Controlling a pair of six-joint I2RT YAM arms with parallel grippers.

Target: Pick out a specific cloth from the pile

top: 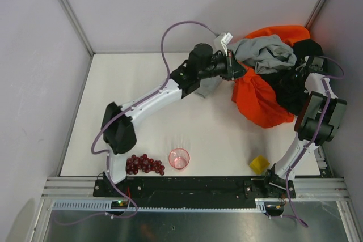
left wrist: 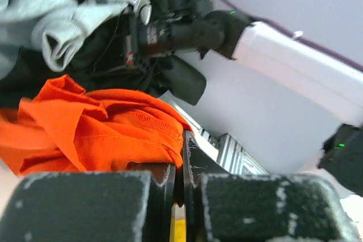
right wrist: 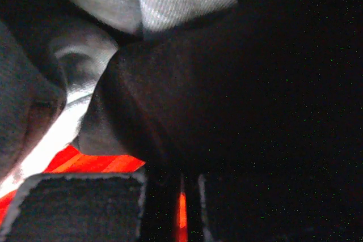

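Observation:
The pile sits at the back right corner: a light grey sweatshirt (top: 266, 52), bright orange cloth (top: 283, 31) and black cloth (top: 290, 93). The deep red-orange cloth (top: 258, 103) spreads out from the pile's left side toward the table's middle. My left gripper (top: 233, 69) is at its upper left edge. In the left wrist view the jaws (left wrist: 182, 145) are shut on the cloth's hem (left wrist: 113, 123). My right gripper (top: 299, 73) is buried in the pile. In the right wrist view it (right wrist: 184, 168) is shut, with black cloth (right wrist: 227, 83) over its tips.
A pink cup (top: 179, 158), a bunch of dark red grapes (top: 144, 164) and a small yellow object (top: 259, 164) stand near the table's front edge. Walls close in the back and right of the pile. The grey sweatshirt (left wrist: 51, 9) lies on top of the pile.

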